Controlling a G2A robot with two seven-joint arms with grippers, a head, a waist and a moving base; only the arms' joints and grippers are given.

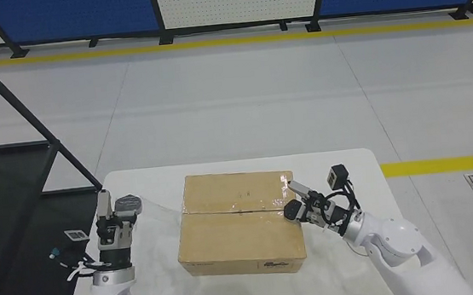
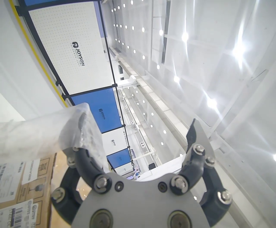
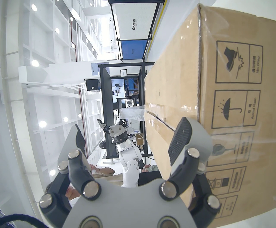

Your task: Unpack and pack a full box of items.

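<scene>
- My left gripper (image 1: 115,207) stands tips-up at the left part of the white table (image 1: 341,163). Its fingers (image 2: 199,138) are spread wide, with nothing clamped between them.
- A strip of clear tape (image 2: 43,133) clings over one of my left fingers. It runs off from that finger toward the box.
- The cardboard box (image 1: 239,220) sits on the table between my two sets of fingers, with both top flaps down. In the left wrist view its labelled side (image 2: 36,179) is just beside the taped finger.
- The seam (image 3: 159,121) between the flaps points from my right fingers across to my left ones. The tape lifts off its far end and spans the gap.
- My right gripper (image 3: 131,129) is at the box's right end, level with the seam, with its fingers apart. One pad (image 3: 180,142) lies over the top edge near the seam's end and the other hangs off the box. I cannot tell if the pad touches the cardboard.
</scene>
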